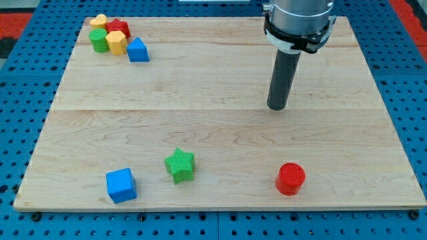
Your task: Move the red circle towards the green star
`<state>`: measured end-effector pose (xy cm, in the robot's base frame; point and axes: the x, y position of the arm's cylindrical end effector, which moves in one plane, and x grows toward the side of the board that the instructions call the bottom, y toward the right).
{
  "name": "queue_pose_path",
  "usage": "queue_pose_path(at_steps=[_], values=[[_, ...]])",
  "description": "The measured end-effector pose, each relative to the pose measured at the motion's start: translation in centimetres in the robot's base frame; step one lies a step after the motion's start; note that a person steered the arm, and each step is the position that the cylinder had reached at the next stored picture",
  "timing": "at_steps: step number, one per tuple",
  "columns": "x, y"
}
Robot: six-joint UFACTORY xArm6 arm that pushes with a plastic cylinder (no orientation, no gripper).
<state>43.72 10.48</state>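
The red circle (291, 179) lies near the board's bottom edge, right of centre. The green star (180, 165) lies to its left, near the bottom at centre-left. My tip (277, 107) rests on the board above the red circle, well apart from it, and far to the upper right of the green star. It touches no block.
A blue cube (121, 185) sits left of the green star. At the top left is a cluster: a yellow block (99, 21), a red star (118, 28), a green cylinder (99, 41), a yellow hexagon (116, 43), a blue triangle block (137, 50). The wooden board (220, 127) lies on a blue pegboard.
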Motion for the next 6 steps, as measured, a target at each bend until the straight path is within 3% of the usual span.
queue_pose_path(at_steps=[2, 3, 4, 5, 6], values=[[0.4, 0.5], [6.0, 7.5], [16.0, 10.5], [17.7, 5.8], [12.9, -3.1]])
